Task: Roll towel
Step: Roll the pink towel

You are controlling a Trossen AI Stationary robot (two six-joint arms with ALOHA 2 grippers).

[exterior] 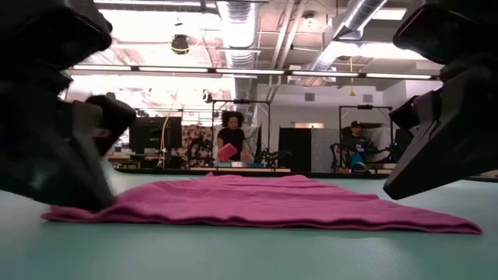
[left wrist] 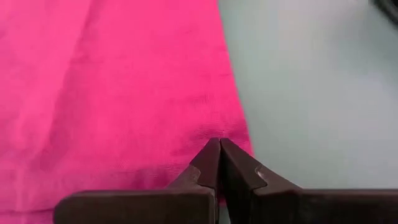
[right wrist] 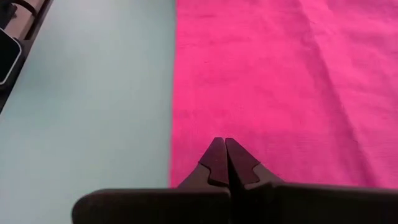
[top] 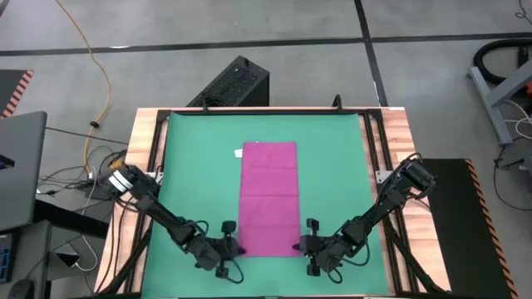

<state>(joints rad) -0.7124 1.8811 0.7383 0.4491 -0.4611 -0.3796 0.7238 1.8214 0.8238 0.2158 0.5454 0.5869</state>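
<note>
The magenta-pink towel (top: 268, 195) lies flat as a long strip on the green mat (top: 191, 166), with its small white tag (top: 238, 153) at the far left corner. My left gripper (top: 237, 247) is shut at the towel's near left corner, slanting down from the left. My right gripper (top: 298, 247) is shut at the near right corner, slanting down from the right. In the wrist views both pairs of shut fingertips (left wrist: 219, 143) (right wrist: 224, 142) stand over the cloth just inside its side edges. My left gripper rests its shut fingertips on the towel's near left corner (exterior: 87, 207), coming down at a slant from the table's left. The corner lies flat on the mat beneath them. My right gripper's shut fingertips (exterior: 391, 193) stand just over the near right corner (right wrist: 186, 155). Whether they touch the cloth I cannot tell.
Black rails (top: 160, 141) frame the mat on the wooden table. A black box (top: 237, 83) stands beyond the far edge, and a laptop (top: 17, 166) and cables lie off to the left. People (exterior: 231, 140) are in the room far behind.
</note>
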